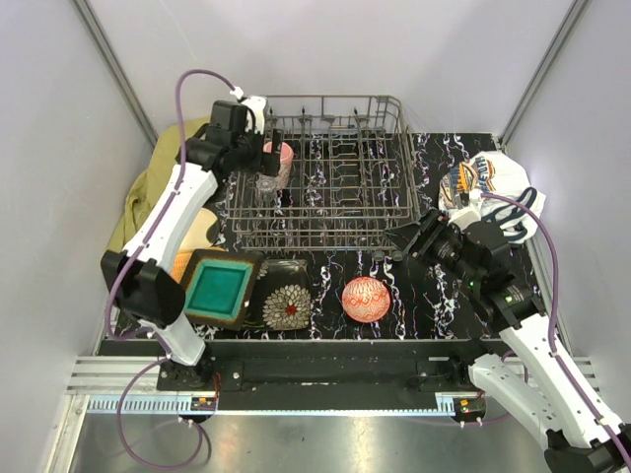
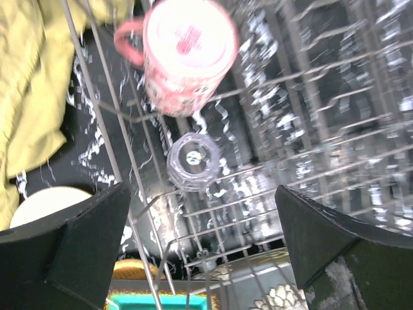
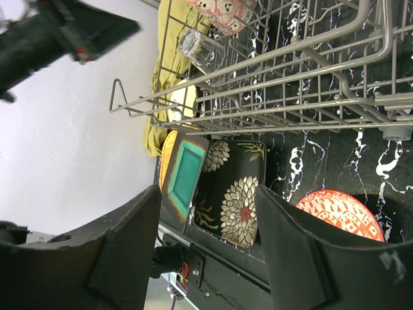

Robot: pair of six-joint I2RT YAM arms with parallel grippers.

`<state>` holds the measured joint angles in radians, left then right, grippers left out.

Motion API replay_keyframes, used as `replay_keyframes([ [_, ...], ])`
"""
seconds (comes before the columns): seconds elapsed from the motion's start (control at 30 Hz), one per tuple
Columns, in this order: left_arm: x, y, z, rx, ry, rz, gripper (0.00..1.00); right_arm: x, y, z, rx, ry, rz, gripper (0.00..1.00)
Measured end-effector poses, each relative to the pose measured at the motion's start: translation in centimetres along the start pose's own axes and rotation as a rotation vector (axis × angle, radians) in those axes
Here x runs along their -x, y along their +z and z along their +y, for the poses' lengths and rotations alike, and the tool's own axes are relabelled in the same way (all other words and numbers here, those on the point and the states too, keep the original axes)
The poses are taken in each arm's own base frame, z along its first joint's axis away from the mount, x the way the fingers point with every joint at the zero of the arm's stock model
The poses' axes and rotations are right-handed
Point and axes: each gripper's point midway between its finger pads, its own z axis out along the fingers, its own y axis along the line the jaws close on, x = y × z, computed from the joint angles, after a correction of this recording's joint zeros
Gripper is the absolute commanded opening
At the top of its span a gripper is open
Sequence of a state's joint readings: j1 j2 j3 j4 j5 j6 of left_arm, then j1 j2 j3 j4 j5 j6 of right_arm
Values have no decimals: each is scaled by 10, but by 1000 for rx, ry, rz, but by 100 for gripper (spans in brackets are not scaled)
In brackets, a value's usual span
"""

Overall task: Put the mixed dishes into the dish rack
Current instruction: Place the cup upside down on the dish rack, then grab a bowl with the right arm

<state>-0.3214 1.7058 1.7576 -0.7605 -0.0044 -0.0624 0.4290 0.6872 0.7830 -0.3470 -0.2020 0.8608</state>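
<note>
— Where was the clear glass?
— In the left end of the dish rack, standing upright, its long axis vertical, just beside the pink cup.
— And the grippers?
— The left gripper hung above the glass, jaws wide, gripping nothing. The right gripper was spread and empty too, by the rack's front right corner.

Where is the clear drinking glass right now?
In the top view the clear drinking glass sits in the grey wire dish rack at its left end, just nearer than the pink cup, under the open left gripper.
</note>
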Motion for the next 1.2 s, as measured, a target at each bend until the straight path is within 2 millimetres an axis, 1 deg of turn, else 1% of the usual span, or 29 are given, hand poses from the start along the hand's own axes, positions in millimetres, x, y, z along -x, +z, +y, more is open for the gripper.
replay_keyframes([
  [0.07, 12, -17, -5, -24, -5, -49, 99, 0, -1, 0, 0, -1, -1, 68],
  [0.13, 25, -39, -10, -52, -17, -108, 99, -1, -2, -2, -8, 1, 3, 68],
  [0.3, 46, -87, -24, -132, -47, -225, 99, -7, -5, -11, -57, -7, 30, 70],
  [0.37, 48, -107, -31, -170, -62, -272, 99, -10, -7, -18, -91, -16, 48, 70],
  [0.47, 41, -134, -39, -220, -87, -315, 99, -17, -7, -30, -144, -24, 82, 68],
  [0.5, 38, -142, -40, -232, -94, -327, 99, -21, -8, -35, -166, -23, 99, 68],
  [0.57, 35, -152, -44, -256, -108, -346, 99, -27, -9, -44, -202, -17, 128, 67],
  [0.67, 26, -161, -50, -296, -131, -357, 99, -35, -14, -52, -239, -14, 160, 66],
  [0.8, 11, -163, -57, -338, -161, -343, 99, -45, -18, -63, -280, -14, 198, 65],
  [0.83, 6, -163, -59, -350, -169, -336, 99, -51, -19, -71, -301, -9, 217, 64],
  [0.87, 2, -164, -60, -358, -176, -330, 99, -54, -20, -74, -308, -7, 224, 64],
  [0.93, -4, -165, -62, -374, -189, -321, 99, -66, -20, -86, -333, -1, 256, 64],
  [1.03, -8, -167, -65, -389, -198, -325, 99, -99, -23, -108, -377, 17, 337, 64],
  [1.2, -12, -172, -67, -405, -206, -329, 99, -144, -26, -133, -432, 39, 431, 64],
])
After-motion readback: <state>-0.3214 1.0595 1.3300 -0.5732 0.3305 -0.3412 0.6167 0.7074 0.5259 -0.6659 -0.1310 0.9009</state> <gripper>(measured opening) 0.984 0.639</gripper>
